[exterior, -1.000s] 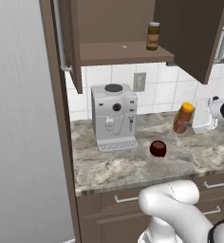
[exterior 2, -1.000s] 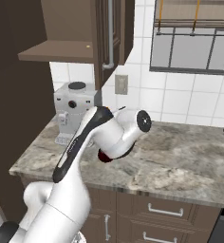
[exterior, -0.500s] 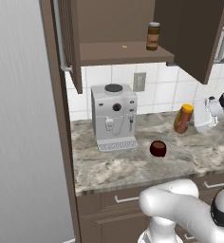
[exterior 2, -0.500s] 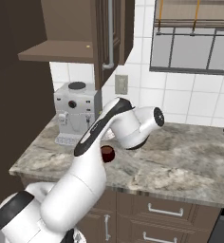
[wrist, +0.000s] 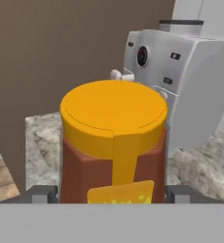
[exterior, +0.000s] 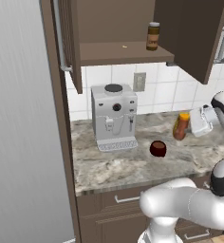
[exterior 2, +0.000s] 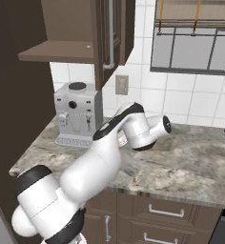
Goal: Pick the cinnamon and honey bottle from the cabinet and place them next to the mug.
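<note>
Honey bottle (exterior: 181, 126) held above the counter (exterior: 123, 166), right of the mug (exterior: 157, 148) and a little apart from it. Gripper (wrist: 112, 193) straddling it, fingertips (wrist: 42, 193) flanking its sides; firm grip or not, impossible to tell. Best set down level, released cleanly, lifted straight off. Cinnamon (exterior: 153, 36) waiting on the cabinet (exterior: 123, 51) shelf.

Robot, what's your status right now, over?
Gripper shut on honey bottle, low over the counter right of mug. Cinnamon on cabinet shelf. Nothing in the way.
</note>
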Motion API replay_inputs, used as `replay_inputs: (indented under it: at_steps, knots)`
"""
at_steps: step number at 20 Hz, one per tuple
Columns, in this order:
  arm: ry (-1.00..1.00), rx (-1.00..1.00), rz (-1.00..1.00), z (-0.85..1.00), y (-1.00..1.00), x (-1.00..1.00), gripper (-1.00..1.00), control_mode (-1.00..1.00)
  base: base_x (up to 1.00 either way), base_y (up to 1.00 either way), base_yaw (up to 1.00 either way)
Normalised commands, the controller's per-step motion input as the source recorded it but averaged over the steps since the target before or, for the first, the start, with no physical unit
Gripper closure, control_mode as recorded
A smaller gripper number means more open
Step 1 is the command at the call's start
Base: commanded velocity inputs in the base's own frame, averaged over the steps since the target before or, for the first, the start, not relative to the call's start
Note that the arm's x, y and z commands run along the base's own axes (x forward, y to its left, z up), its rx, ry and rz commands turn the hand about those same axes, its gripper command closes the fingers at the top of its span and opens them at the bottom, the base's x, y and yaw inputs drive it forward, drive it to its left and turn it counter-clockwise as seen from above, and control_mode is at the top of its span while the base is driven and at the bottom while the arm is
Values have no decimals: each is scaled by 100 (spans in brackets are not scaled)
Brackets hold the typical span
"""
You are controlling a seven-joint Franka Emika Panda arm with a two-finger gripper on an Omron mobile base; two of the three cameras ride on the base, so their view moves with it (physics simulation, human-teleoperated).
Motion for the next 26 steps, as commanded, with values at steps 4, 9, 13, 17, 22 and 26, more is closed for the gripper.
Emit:
replay_inputs:
  at_steps: [4,9,13,17,22,26]
  knots:
    - [1,0,5,-55,-24,27,100,-100,0,0,0]
    - [0,0,5,-29,-7,3,100,-100,0,0,0]
    - [0,0,4,-3,0,0,100,-100,0,0,0]
    - [0,0,1,-13,0,0,100,-100,0,0,0]
    - [0,0,0,-6,0,3,100,-100,0,0,0]
    - [0,0,0,-12,0,13,100,-100,0,0,0]
